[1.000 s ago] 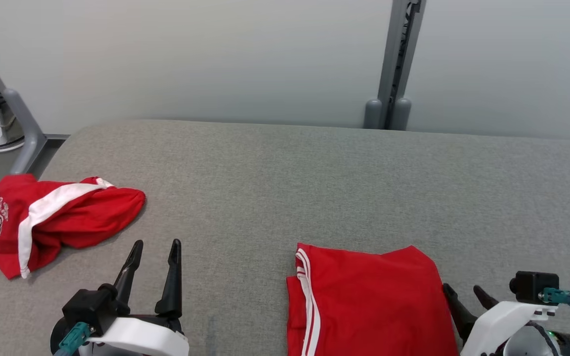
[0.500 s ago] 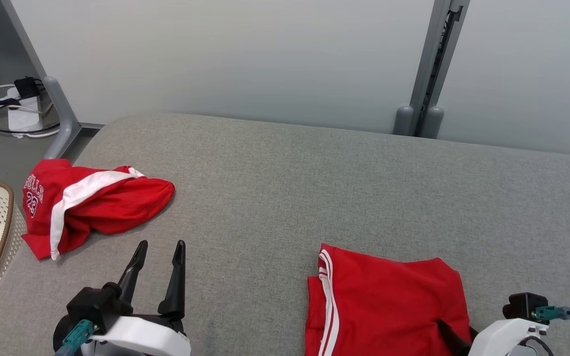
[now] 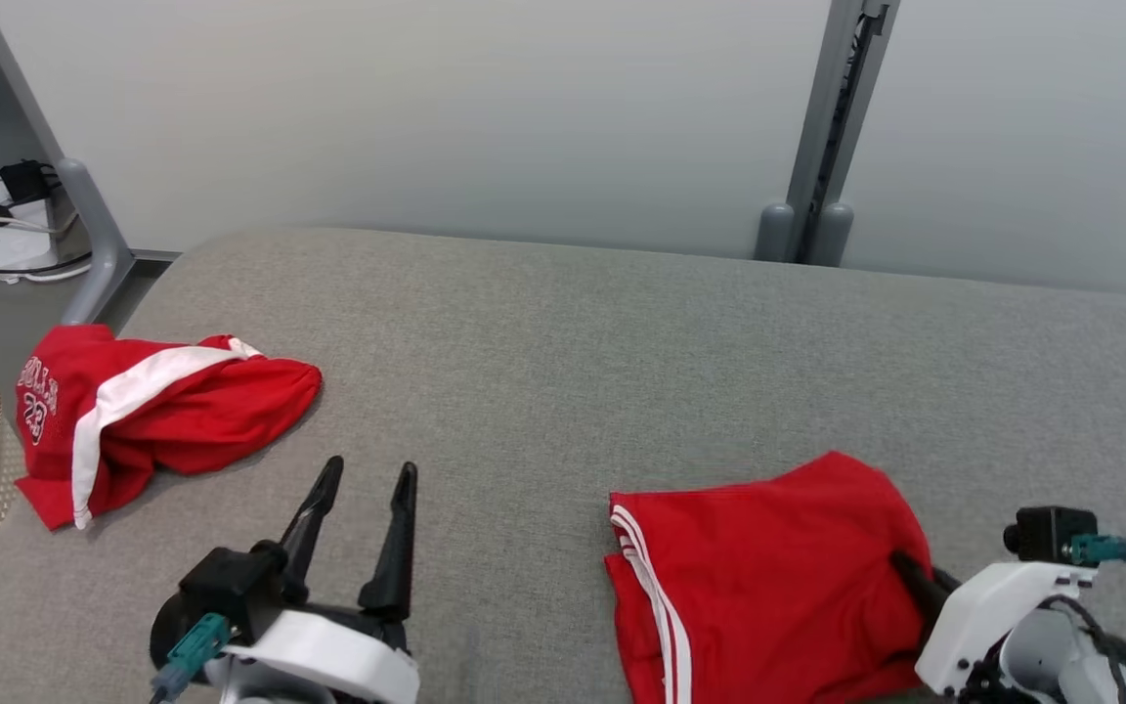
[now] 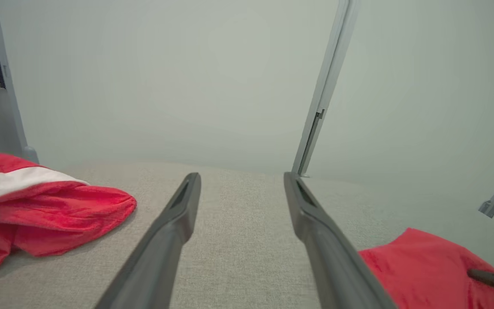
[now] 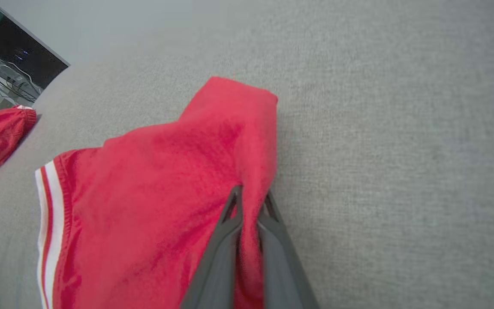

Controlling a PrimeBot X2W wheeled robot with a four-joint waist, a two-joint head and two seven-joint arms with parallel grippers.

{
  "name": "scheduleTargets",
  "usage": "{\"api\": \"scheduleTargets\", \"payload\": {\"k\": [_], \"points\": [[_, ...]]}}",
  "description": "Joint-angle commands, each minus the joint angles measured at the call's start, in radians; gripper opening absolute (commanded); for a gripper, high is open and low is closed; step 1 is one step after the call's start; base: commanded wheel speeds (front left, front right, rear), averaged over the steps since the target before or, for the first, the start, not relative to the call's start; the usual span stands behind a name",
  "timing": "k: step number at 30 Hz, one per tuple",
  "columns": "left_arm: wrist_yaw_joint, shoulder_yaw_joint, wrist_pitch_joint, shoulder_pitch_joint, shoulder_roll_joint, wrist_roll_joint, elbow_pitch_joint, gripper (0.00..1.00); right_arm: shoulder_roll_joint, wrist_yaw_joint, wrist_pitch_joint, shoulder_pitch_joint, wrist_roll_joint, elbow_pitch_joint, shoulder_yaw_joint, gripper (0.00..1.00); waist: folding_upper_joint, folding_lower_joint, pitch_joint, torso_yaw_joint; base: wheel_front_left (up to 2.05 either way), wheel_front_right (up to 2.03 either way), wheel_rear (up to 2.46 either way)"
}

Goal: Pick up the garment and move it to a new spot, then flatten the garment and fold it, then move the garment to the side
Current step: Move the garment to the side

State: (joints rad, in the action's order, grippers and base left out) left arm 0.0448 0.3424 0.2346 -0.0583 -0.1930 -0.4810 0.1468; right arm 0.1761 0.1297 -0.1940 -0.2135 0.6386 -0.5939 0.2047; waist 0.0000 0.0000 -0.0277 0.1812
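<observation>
Here the right pincer [image 5: 251, 193] nips the garment [image 5: 157, 180] at one edge.

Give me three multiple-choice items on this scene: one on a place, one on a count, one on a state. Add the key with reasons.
1. Where on the grey surface does the crumpled garment lie?
A) near its left edge
B) at its far right corner
C) at its middle

2. How many red garments lie on the surface?
A) one
B) two
C) three

3. The right gripper is:
A) wide open
B) shut on empty air
C) shut on the folded garment

Key:
1 A: the head view shows it by the left edge.
2 B: one is crumpled and one is folded.
3 C: its fingers pinch the red cloth's edge in the right wrist view.
</observation>
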Motion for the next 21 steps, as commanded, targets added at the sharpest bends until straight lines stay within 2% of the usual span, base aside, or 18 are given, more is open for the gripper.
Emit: {"api": "scheduleTargets", "payload": {"k": [1, 10, 21], "points": [[-0.008, 0.015, -0.004, -0.029, 0.008, 0.012, -0.009, 1.0, 0.024, 0.002, 0.013, -0.02, -0.004, 0.019, 0.004, 0.0, 0.0, 0.0, 0.005, -0.02, 0.0, 0.0, 0.0], [-0.033, 0.084, -0.022, -0.11, 0.05, 0.038, -0.03, 1.0, 0.133, 0.002, -0.001, -0.163, -0.017, 0.107, 0.044, 0.0, 0.0, 0.0, 0.099, -0.16, 0.0, 0.0, 0.0], [-0.057, 0.106, -0.055, -0.23, 0.019, 0.077, -0.101, 1.0, 0.205, 0.002, 0.002, -0.39, -0.044, 0.108, 0.007, 0.0, 0.0, 0.0, 0.302, -0.314, 0.0, 0.0, 0.0]]}}
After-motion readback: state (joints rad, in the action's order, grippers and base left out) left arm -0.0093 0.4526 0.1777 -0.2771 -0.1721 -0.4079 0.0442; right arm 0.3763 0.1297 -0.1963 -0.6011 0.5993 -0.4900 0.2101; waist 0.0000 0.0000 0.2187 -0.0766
